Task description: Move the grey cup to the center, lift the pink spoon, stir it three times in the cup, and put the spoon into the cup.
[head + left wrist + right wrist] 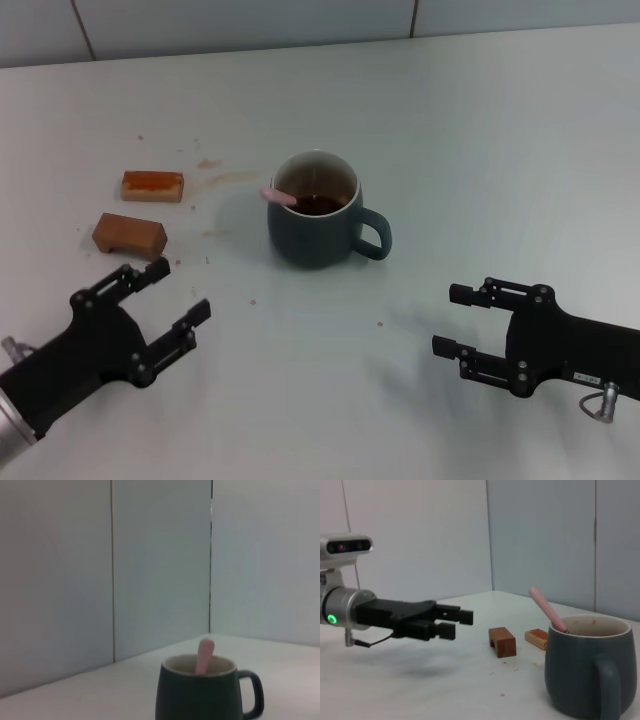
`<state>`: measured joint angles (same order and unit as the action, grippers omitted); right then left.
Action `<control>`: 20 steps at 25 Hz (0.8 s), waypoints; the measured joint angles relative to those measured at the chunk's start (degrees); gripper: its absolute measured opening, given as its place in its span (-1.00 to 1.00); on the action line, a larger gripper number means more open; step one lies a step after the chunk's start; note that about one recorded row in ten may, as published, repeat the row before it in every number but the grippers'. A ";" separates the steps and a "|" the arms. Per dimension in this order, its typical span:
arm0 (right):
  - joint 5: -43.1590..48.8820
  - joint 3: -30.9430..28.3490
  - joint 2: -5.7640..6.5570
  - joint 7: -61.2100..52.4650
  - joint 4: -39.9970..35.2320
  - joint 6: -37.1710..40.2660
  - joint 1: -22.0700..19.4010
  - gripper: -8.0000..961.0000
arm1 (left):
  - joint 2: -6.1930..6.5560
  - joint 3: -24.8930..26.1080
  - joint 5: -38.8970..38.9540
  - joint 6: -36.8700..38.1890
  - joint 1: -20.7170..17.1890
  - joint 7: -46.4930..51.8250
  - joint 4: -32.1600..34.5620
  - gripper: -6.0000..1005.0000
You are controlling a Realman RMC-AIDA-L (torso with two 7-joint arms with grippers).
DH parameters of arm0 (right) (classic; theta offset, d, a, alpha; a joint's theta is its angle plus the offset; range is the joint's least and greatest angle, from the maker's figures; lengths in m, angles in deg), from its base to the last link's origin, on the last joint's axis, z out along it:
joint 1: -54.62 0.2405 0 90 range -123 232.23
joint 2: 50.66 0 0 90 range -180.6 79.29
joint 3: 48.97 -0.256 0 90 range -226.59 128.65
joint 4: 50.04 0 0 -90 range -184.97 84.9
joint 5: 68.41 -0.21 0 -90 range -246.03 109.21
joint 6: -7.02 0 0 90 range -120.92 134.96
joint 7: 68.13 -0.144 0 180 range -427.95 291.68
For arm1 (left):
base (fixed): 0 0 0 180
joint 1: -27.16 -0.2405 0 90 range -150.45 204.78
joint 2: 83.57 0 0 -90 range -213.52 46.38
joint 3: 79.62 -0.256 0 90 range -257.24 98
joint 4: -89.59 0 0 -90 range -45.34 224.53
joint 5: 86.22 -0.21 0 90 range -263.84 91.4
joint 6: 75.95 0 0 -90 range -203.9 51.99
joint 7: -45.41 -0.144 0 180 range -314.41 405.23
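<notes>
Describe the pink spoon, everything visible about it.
The pink spoon stands tilted inside the grey cup, its slim pale pink handle leaning on the rim on the side away from the cup's loop handle and sticking out above it, rounded at the tip. Its bowl end is down in the cup among dark contents and mostly hidden; a bit of metal shows where the handle enters. Nothing grips it: the left gripper and right gripper are both open and apart from it.

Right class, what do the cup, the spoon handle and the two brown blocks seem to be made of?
Cup: probably glazed ceramic, given its thick wall, smooth blue-grey outside and pale inside. Spoon handle: likely plastic or coated, being evenly pale pink and matte; its bowl is hidden in the cup. Blocks: possibly wood, being brown and matte, though that is uncertain.
</notes>
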<state>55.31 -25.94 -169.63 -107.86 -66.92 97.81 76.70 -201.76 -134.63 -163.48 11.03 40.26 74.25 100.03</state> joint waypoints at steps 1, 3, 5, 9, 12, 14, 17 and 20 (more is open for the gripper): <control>0.00 0.00 0.00 0.00 0.00 0.00 0.00 0.34 | 0.00 0.00 0.00 0.00 0.00 0.00 0.00 0.42; 0.00 0.00 0.02 0.00 0.00 0.00 0.12 0.34 | -0.12 -0.09 0.00 -1.58 -0.45 -0.44 -0.76 0.42; 0.00 0.00 0.03 0.00 0.00 0.00 0.22 0.34 | -0.15 0.23 0.22 -3.05 -0.27 0.96 -1.50 0.43; 0.00 0.00 0.06 -0.10 0.01 0.12 0.43 0.34 | -0.06 0.44 0.32 -4.07 0.05 3.15 -1.88 0.44; 0.00 0.00 0.06 -0.29 0.01 0.13 0.44 0.34 | -0.27 1.40 0.55 -3.44 -0.30 1.38 -1.61 0.50; 0.00 0.00 0.06 -0.32 0.01 0.15 0.42 0.34 | -0.33 1.80 0.62 -3.37 -0.34 0.24 -1.86 0.61; 0.00 0.00 0.06 -0.31 0.00 0.17 0.32 0.34 | -0.33 2.05 0.63 -3.36 -0.11 -0.02 -2.05 0.66; 0.00 0.00 0.06 -0.31 0.01 0.17 0.34 0.34 | -0.41 2.04 0.63 -3.34 0.14 -0.08 -2.09 0.66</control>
<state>55.31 -25.94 -169.57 -108.17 -66.91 97.98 77.04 -202.17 -132.59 -162.85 7.70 40.40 74.17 97.94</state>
